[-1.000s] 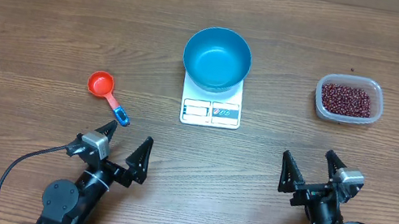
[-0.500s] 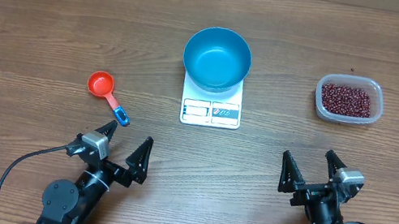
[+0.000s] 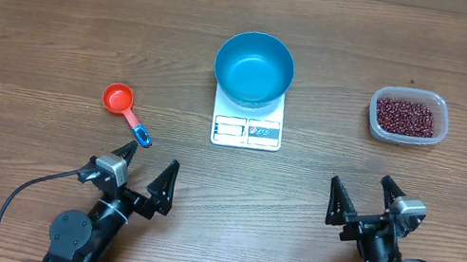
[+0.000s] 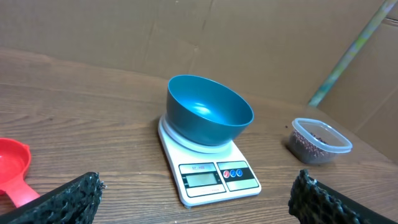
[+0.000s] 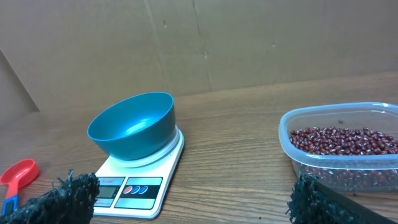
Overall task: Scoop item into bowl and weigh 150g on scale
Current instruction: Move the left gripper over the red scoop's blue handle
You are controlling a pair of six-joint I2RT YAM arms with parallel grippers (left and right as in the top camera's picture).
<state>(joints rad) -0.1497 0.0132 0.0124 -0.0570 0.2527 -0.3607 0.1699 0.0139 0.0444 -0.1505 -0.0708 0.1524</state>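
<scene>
So, overhead: left gripper (image 3: 151,160) agape, empty; red scoop (image 3: 117,98) just ahead-left, handle (image 3: 137,130) slanting back toward it. Right gripper (image 3: 361,184) agape, empty, farther off. Left wrist: bowl (image 4: 208,118) sits on scale (image 4: 211,179). Right wrist: beans (image 5: 345,140) in tub (image 5: 287,128), ahead-right.

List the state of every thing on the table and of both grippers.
bowl: upright on the scale, empty.
scale: flat on the table, bowl on its platform.
beans: all in the clear tub.
clear tub: uncovered, holding beans.
red scoop: lying on the table, empty.
left gripper: open, holding nothing.
right gripper: open, holding nothing.
</scene>
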